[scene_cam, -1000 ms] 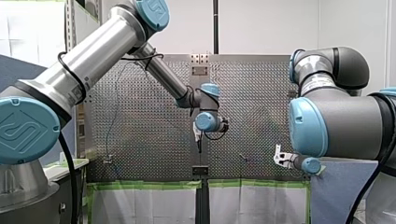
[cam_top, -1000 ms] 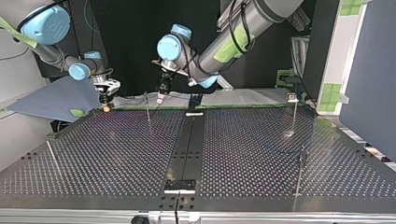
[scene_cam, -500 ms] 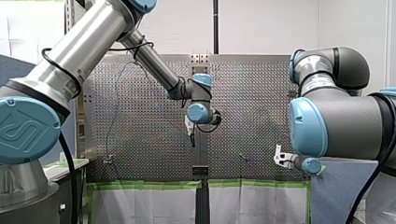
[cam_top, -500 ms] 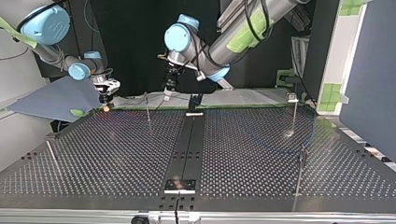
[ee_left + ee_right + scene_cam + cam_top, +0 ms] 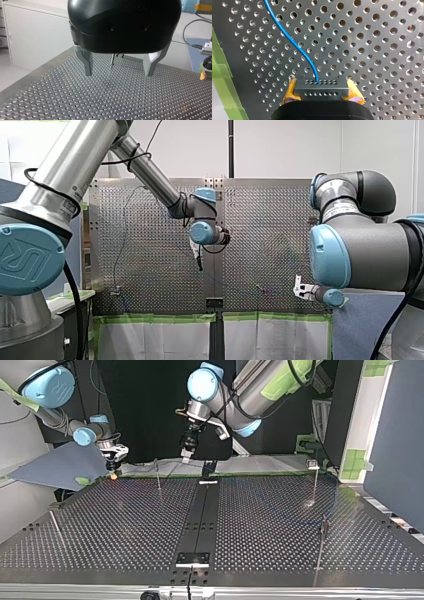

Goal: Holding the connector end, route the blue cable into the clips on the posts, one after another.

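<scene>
The perforated table (image 5: 125, 525) is filling most of the top view, with its near edge in view along the bottom. My left arm (image 5: 75, 175) is reaching in from the front view's left, its shoulder running out of frame. My right arm (image 5: 360, 250) is crowding that view's right and hiding the table's right side.

Two grippers are showing. My left gripper (image 5: 119, 71) is hanging above the table near its middle, its two metal fingers (image 5: 87, 62) spread wide, holding and touching nothing. My right gripper (image 5: 114, 466) is sitting low over the table at the top view's far left, its body blocking its own finger bases in the wrist view.

Four thin posts are standing in the top view: far left (image 5: 158, 476), far right (image 5: 315, 482), near right (image 5: 322, 542) and near left (image 5: 54, 522). Their clips are too small to make out.

One grey connector (image 5: 322, 88) is being pinched on both sides between the right gripper's yellow pads (image 5: 289, 93). One blue cable (image 5: 287, 35) is leaving the connector, curving over the holes and running out of frame. In the top view it is too faint to follow.
</scene>
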Robot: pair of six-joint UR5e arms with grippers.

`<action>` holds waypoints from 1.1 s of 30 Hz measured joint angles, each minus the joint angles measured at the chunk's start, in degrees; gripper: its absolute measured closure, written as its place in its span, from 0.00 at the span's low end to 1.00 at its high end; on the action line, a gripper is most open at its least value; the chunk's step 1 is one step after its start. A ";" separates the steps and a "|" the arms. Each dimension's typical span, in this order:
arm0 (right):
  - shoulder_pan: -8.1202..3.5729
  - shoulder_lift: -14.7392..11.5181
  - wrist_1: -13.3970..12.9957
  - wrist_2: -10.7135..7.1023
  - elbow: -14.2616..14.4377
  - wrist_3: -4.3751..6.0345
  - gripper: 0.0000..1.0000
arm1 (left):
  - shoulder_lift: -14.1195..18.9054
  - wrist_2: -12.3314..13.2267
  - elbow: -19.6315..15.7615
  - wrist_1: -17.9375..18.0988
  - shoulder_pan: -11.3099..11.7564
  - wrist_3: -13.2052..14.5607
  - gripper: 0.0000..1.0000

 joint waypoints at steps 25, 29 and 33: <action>-0.25 -1.03 1.52 -0.08 0.08 -4.10 1.00 | 13.74 -0.17 -13.74 7.76 0.24 -2.08 0.01; -0.29 -2.14 1.74 0.38 0.29 -4.97 1.00 | 15.36 -0.23 -15.88 9.91 -0.05 -1.15 0.01; -0.61 -3.96 1.87 0.75 0.73 -5.72 1.00 | 14.42 -0.28 -18.08 12.12 -0.51 -0.58 0.01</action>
